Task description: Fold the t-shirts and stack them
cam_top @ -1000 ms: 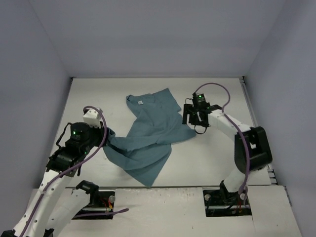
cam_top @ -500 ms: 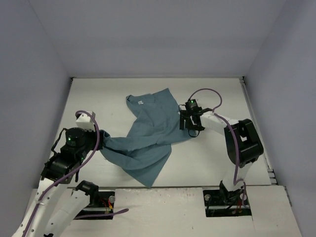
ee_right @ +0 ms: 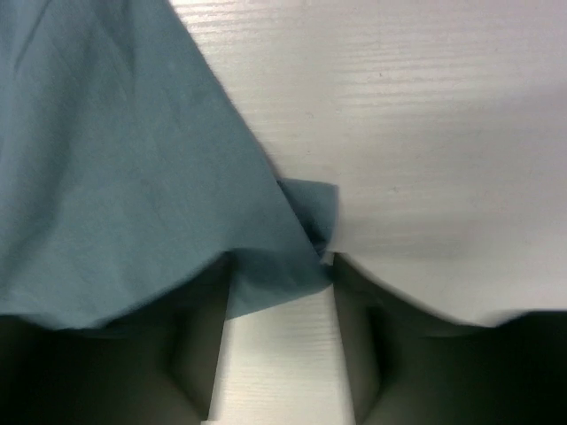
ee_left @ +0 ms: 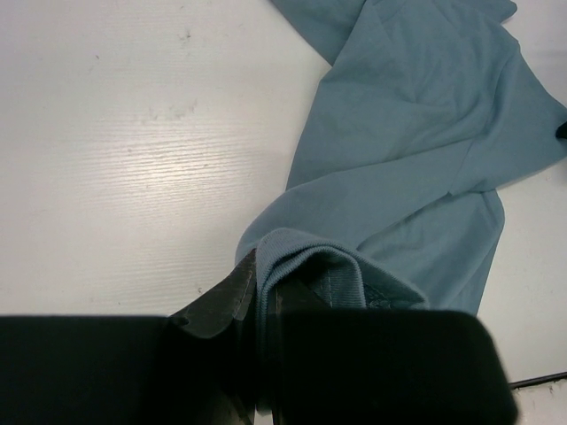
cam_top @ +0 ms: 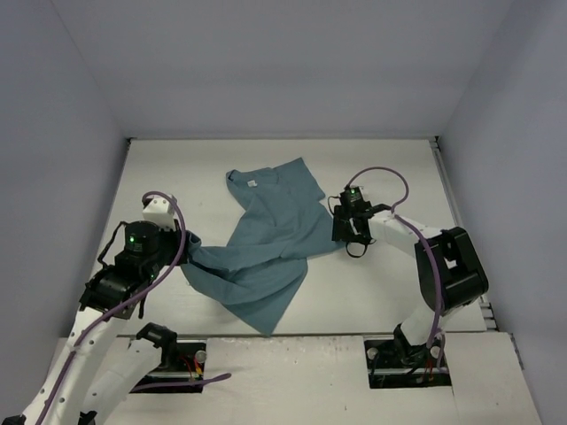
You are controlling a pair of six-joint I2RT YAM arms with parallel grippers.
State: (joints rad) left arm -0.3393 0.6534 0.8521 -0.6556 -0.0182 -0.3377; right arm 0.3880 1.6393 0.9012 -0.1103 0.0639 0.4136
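Pale grey walls close in a white bench (cam_top: 381, 283) on three sides. I log one item.

**Overhead view**
- Item: one teal t-shirt (cam_top: 266, 252), unfolded and rumpled. It lies on a diagonal mid-bench, with the collar and its white label (cam_top: 252, 183) at the far end.
- Left gripper (cam_top: 188, 243): at the shirt's left edge.
- Right gripper (cam_top: 343, 228): at the shirt's right-hand corner.

**Left wrist view**
- The jaws are pressed together on a bunched fold of hem, with ribbed edge showing at the pinch (ee_left: 261, 292).
- The rest of the cloth (ee_left: 416, 133) trails away across the bare bench (ee_left: 133, 159).

**Right wrist view**
- The jaws stand spread, one either side of a small turned-over corner of the shirt (ee_right: 301, 221).
- They straddle the corner and are not yet nipping it. Bench shows in the gap between them.

**Handling, my judgement**
- The shirt is light, limp cotton with no stiffness. It will drape, drag and crease rather than slide as one piece.
- I would take it at seamed corners or the hem, where the doubled cloth gives the jaws something to bite. A thin single edge could slip out.

**Change against the earlier overhead frames**
- The right gripper stood off the cloth, slightly farther back. It has since come in onto the corner.
- The left gripper's hold and the lie of the shirt look unchanged.
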